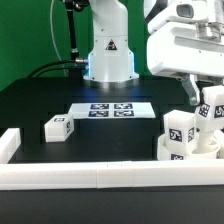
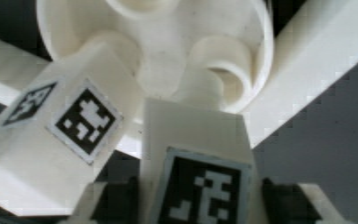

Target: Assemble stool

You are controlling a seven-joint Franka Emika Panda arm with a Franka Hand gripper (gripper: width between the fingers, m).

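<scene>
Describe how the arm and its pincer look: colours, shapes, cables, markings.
The arm is glossy white with rounded segments; its base bears a black triangular mark and a blue glowing ring. Black cables run beside it. The wrist ends in a boxy white housing, and the pincer has dark grey fingers.

I see open table [image 1: 110, 143] between seat [image 1: 172, 152] and loose leg [image 1: 57, 127]. A rail [image 1: 100, 176] and standing leg [image 1: 180, 130] crowd the seat.
</scene>
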